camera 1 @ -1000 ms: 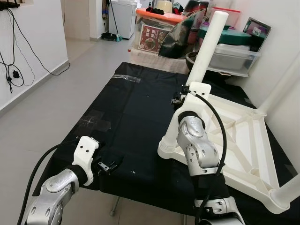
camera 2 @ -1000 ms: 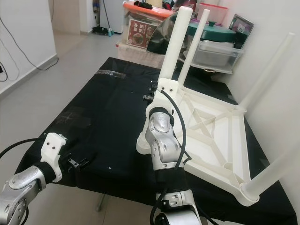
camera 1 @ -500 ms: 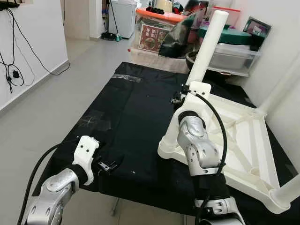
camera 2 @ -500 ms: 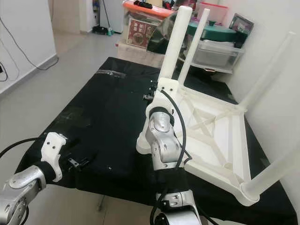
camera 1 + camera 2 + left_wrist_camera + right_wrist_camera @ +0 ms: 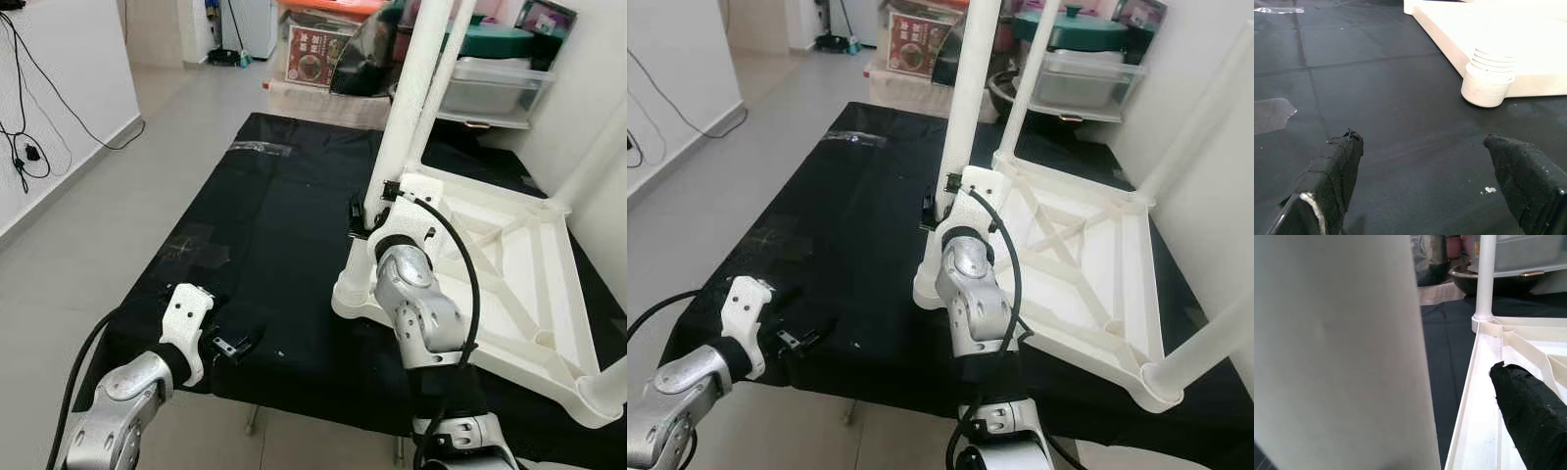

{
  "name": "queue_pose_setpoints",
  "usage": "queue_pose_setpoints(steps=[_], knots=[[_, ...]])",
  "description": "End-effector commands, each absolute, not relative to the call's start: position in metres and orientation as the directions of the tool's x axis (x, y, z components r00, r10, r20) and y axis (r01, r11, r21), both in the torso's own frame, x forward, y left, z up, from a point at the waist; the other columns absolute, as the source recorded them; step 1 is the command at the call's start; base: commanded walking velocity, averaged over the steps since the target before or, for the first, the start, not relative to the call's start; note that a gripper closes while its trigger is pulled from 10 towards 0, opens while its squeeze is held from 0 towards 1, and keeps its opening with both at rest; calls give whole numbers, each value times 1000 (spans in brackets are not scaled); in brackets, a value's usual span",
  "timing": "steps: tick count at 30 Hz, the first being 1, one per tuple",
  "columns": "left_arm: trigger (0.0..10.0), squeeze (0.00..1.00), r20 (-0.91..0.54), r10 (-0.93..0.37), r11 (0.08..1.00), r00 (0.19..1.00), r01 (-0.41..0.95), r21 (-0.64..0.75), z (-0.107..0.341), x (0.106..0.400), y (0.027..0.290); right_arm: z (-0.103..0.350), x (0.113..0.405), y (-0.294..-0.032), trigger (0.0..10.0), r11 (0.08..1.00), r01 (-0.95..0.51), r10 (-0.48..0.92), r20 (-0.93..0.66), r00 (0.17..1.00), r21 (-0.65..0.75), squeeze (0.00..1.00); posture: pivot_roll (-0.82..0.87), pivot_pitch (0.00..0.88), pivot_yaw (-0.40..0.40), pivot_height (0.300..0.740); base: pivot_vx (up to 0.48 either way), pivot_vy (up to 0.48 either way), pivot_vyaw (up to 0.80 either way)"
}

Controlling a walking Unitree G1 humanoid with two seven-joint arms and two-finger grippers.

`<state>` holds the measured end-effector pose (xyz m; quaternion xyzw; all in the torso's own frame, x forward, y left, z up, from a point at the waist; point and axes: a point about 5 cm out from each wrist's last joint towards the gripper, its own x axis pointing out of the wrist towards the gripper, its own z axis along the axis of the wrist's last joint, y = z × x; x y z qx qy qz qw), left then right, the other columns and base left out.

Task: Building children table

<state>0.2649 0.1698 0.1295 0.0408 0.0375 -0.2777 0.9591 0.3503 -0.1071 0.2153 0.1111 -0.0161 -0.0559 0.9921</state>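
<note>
A white plastic children's table [image 5: 509,264] lies upside down on the right half of a black-covered worktable [image 5: 274,196], with its legs pointing up. My right gripper [image 5: 362,211] is at the base of the near-left leg [image 5: 407,108]. In the right wrist view that leg [image 5: 1342,347] looms close, and one black finger [image 5: 1528,406] stands apart from it, so the gripper is open. The other finger is hidden behind the leg. My left gripper [image 5: 1422,139] hovers low over the cloth at the front left edge, open and holding nothing, facing the table's ribbed round corner [image 5: 1488,78].
Storage boxes and a pot [image 5: 490,78] crowd the floor beyond the worktable's far end. A white wall with hanging cables [image 5: 29,147] runs along the left, with grey floor [image 5: 127,196] between. Clear tape patches [image 5: 196,245] lie on the cloth. A wall stands close on the right.
The head camera has tipped down and a little closer, so the whole scene sits higher in view. My left arm keeps its place relative to the table; my right gripper has moved a little down the leg.
</note>
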Motion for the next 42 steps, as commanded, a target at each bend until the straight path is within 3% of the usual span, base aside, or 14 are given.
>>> queue_pose_setpoints(steps=[1,18,19,20,21,22,23,42], knots=[[10000,0,-99,-540,836,836,546,56,128,265,167,219,351,-120,10000,959,147,-157,22,987,242,1000,83,0,-123,740,0,0,0],[10000,0,-98,-554,827,827,560,55,127,266,165,245,357,-134,10000,976,71,-93,103,990,204,1000,72,0,-116,740,0,0,0],[10000,0,-98,-555,826,826,561,55,127,267,165,249,358,-136,10000,979,51,-75,116,990,196,965,72,0,-116,740,0,0,0],[10000,0,-98,-556,825,826,562,55,127,267,165,252,359,-137,10000,982,33,-57,124,991,188,667,72,0,-116,740,0,0,0],[10000,0,-98,-556,825,826,562,55,127,267,165,252,359,-137,10000,982,33,-57,124,991,188,667,72,0,-116,740,0,0,0],[10000,0,-98,-557,825,825,563,54,127,267,164,255,361,-137,10000,984,13,-37,131,991,177,137,72,0,-116,740,0,0,0],[10000,0,-98,-558,824,824,564,54,127,267,164,257,362,-137,10000,987,-10,-13,140,990,161,0,72,0,-116,740,0,0,0],[10000,0,-98,-566,818,819,572,56,127,268,163,266,375,-137,10000,940,-337,331,112,937,43,0,74,0,-122,740,0,0,0]])
